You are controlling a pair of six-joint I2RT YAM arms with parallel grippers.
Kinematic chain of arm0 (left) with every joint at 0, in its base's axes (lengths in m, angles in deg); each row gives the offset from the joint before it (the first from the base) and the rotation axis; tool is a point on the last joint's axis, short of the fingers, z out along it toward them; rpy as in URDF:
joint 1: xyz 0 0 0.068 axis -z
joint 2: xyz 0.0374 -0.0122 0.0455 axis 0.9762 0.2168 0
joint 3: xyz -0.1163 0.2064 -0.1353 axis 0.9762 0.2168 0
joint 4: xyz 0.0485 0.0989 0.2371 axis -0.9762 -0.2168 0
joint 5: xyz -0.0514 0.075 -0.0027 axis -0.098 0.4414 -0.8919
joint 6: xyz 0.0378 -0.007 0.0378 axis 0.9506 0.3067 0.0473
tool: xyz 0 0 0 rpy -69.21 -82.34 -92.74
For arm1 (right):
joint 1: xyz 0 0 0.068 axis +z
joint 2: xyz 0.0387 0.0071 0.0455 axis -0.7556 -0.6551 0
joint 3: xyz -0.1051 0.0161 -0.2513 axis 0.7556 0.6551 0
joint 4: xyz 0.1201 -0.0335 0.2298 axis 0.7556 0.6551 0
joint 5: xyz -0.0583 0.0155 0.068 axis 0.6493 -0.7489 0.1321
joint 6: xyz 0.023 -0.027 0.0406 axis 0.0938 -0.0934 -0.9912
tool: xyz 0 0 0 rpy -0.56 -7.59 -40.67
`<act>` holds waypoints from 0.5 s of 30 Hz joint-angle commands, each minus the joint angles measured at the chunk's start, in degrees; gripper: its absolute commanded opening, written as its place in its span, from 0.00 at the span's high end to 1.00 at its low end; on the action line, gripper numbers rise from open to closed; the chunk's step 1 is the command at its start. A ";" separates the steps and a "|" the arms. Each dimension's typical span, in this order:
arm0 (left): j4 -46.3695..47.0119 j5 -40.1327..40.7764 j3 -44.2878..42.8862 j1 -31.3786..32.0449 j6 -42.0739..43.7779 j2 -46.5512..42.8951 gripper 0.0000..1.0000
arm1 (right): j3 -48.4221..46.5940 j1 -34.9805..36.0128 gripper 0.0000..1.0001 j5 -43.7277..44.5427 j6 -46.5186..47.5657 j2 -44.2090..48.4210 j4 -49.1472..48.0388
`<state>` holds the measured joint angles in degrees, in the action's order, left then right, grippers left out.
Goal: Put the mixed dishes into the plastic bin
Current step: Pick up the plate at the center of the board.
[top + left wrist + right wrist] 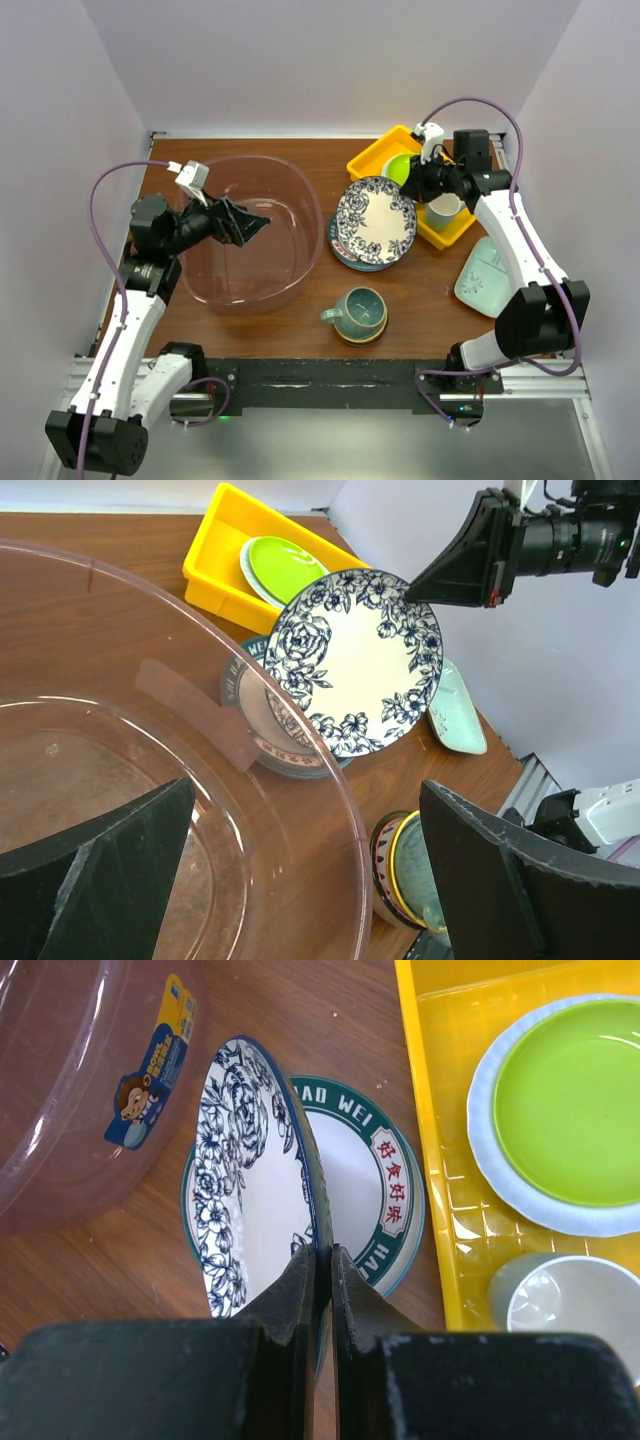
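Right wrist view: the right end effector (322, 1260) is clamped on the rim of the blue floral plate (250, 1180), which is tilted steeply on edge over the lettered plate (370, 1190) lying on the table (330, 1020). The plastic bin (70, 1080) and the yellow tray (440, 1110) flank them. The left end effector (255, 228), fingers apart, hovers over the bin. The teal mug (360, 312) sits on a yellow-rimmed dish nearby.

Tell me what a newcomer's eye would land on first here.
The blue floral plate stands out first: tilted up at table centre, its rim pinched by the right end effector above a lettered plate. Next, the big transparent plastic bin on the left, with the left end effector open over it. Then the yellow tray holding a lime-green plate at the far right.
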<state>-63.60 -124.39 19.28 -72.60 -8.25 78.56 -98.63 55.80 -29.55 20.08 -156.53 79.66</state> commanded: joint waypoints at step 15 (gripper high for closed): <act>3.84 6.21 -7.72 9.09 4.72 9.67 0.00 | -8.51 0.49 1.00 -3.00 0.29 1.61 -0.05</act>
<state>-63.32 -119.50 14.88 -64.66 -5.54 87.21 -102.28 55.93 -29.63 21.00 -156.53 82.30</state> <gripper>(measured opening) 0.997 0.070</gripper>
